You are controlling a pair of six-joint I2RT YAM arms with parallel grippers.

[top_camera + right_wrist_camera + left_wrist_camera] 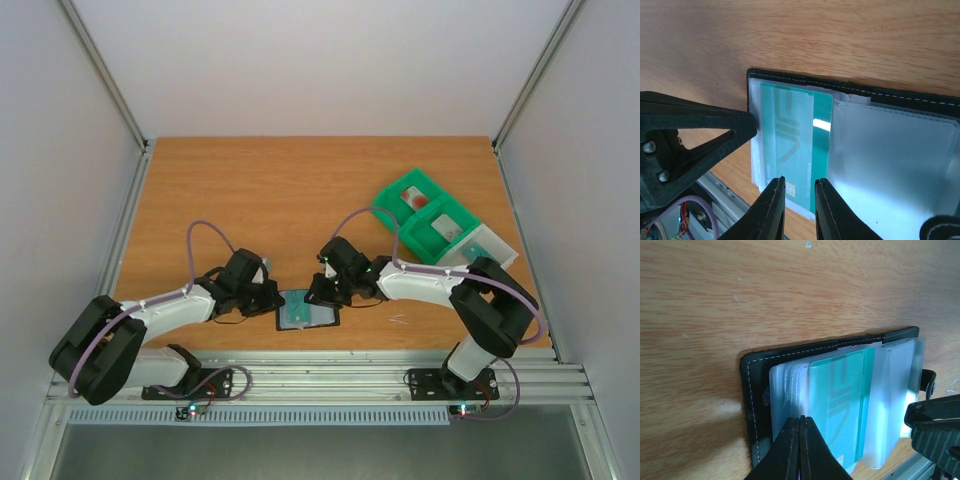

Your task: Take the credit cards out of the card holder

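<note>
The open card holder (pixel 308 312) lies at the middle of the counter's (pixel 300 190) near edge. The left claw (pixel 800 418), closed tight, rests on its sleeves. The right claw (pixel 799 183) is narrowly parted over the teal credit card (pixel 795 135), which looks stiff and slick; pinch its exposed right edge.

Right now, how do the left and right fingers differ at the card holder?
The left gripper has its fingers shut together; the right gripper has its fingers slightly apart. The left's tips sit over the clear sleeves beside the teal card; the right's are at that card's right edge. Shared: both are low at the open card holder.
</note>
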